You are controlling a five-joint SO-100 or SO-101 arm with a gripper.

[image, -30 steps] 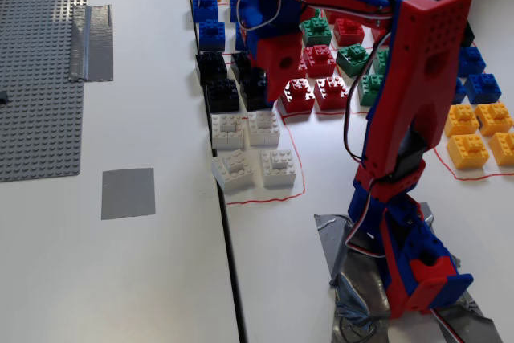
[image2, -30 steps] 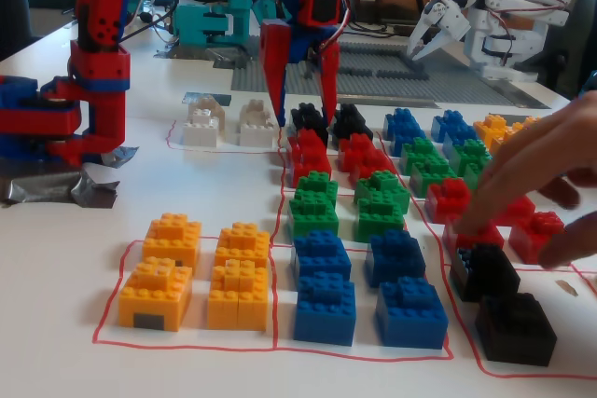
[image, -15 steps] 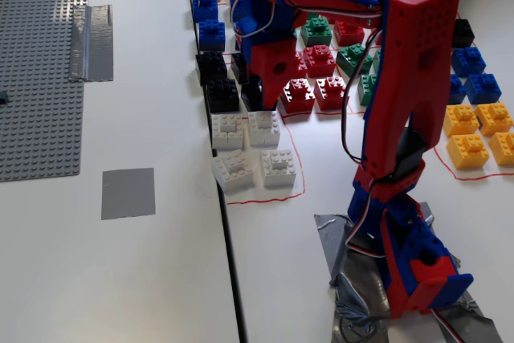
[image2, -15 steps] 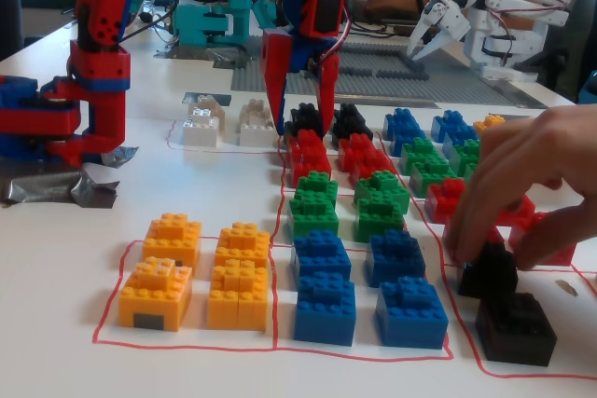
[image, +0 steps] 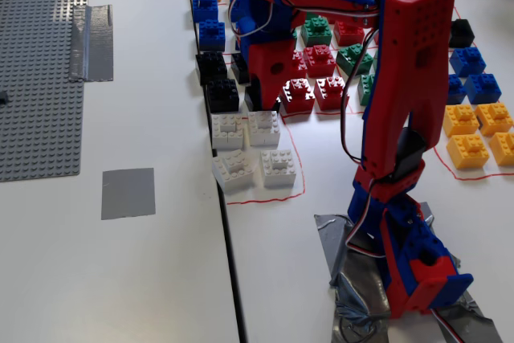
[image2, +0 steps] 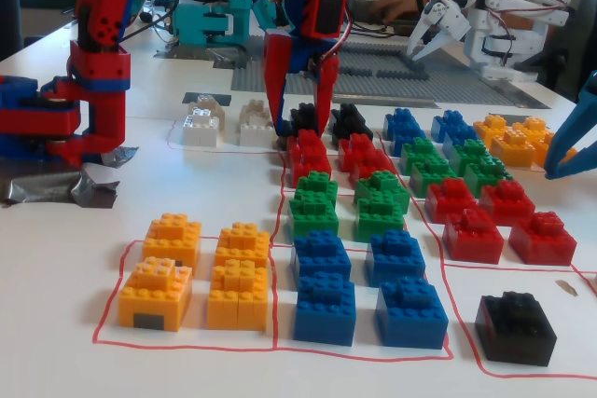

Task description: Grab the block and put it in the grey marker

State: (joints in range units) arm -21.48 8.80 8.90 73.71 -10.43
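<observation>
Gone is the hand that reached into the lower right of the low fixed view half a second ago, and one black brick (image2: 515,326) now sits alone in its red outline there. Down comes the gripper (image2: 300,126) a touch further as well, closer to the table than before.

Far left in the high fixed view lies the baseplate (image: 40,62), a silver tape strip (image: 90,42) on its right edge. Below that, at lower left, the grey marker (image: 128,193) sits bare on the white table (image: 120,279), well apart from every brick.

Moving right, the white bricks (image: 253,150) cluster at centre, and just above them are black ones (image: 218,82). The gripper (image: 259,100) is right there, fingers (image2: 277,81) spread about one brick wide and straddling the block (image2: 306,120) in the upper middle of the low view. Whether the fingers touch it, I cannot tell; nothing is lifted.

Further right stand red bricks (image: 313,90), green, blue and orange ones (image: 474,130). At lower right the arm's base (image: 418,271) stands on crumpled silver tape.
</observation>
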